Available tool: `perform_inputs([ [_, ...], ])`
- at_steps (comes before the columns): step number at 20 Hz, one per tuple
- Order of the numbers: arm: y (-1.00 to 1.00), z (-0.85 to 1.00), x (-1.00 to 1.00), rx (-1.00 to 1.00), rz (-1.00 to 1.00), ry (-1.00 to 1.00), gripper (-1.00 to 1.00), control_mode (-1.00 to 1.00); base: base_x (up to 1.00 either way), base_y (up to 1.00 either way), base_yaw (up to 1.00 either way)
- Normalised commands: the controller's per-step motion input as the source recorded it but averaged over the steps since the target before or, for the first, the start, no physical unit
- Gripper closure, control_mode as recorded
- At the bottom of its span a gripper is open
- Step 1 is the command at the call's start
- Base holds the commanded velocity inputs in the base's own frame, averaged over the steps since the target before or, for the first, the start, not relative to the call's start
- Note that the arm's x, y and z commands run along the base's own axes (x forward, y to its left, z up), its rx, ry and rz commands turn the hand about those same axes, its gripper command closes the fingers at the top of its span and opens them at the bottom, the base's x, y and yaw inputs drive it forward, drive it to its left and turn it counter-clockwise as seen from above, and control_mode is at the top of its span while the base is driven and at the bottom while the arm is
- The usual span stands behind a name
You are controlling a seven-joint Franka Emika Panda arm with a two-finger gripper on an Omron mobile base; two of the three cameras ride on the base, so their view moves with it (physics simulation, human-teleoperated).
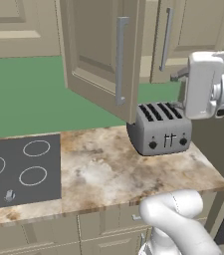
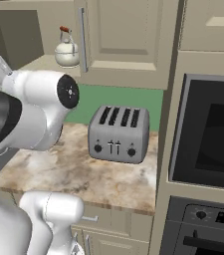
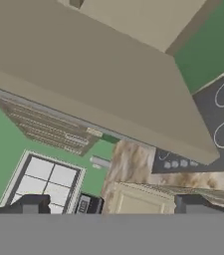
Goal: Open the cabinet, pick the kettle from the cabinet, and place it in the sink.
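Note:
The cabinet's left door stands swung open toward me, its silver bar handle facing out. The right door is closed. Inside, on the shelf, stands the cream-white kettle with its wooden-bar handle upright. My gripper hovers above the toaster, just right of the open door's edge and well apart from the kettle. In the hand view the gripper is open, nothing between its dark fingertips, and the open door spans the picture. The sink is out of view.
A grey four-slot toaster sits on the marble counter under the cabinet. The black cooktop lies at the counter's left. A built-in oven rises in a tall unit on the right. Beige drawer fronts run below.

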Motion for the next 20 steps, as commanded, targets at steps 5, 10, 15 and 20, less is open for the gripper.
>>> perform_inputs([
  [5, 0.06, -0.02, 0.37, 0.15, 0.2, 0.16, -1.0, -1.0, 0.0, 0.0, 0.0],
  [10, 0.0, -0.01, 0.36, 0.1, 0.28, 0.02, -1.0, -1.0, 0.0, 0.0, 0.0],
  [15, 0.07, -0.03, 0.41, 0.04, 0.25, 0.0, -1.0, -1.0, 0.0, 0.0, 0.0],
  [20, 0.08, -0.01, 0.43, 0.0, 0.2, 0.1, -1.0, -1.0, 0.0, 0.0, 0.0],
])
